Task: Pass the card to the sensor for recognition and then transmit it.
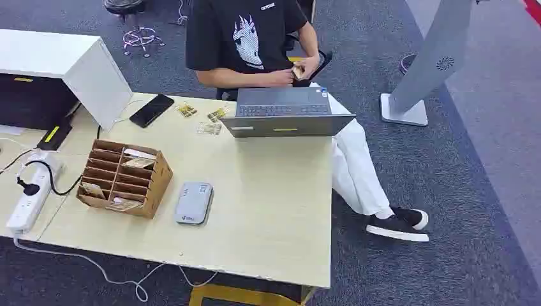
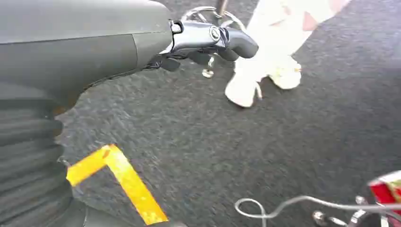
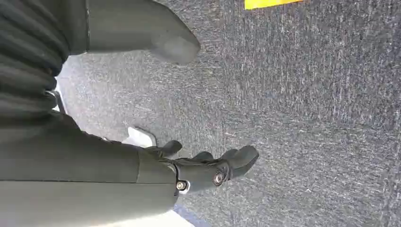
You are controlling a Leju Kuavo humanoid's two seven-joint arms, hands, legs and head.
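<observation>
Cards (image 1: 140, 159) lie in the brown slotted cardboard organizer (image 1: 124, 178) on the pale wooden table (image 1: 268, 210); a flat grey sensor box (image 1: 193, 203) sits just beside it. Left hand (image 2: 208, 40) and right hand (image 3: 208, 168) hang over dark carpet, fingers apart, holding nothing.

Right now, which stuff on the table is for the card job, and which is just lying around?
For the job:
- cards in the cardboard organizer
- grey sensor
- loose cards near the laptop

Just lying around:
- laptop
- black phone
- power strip
- white box
</observation>
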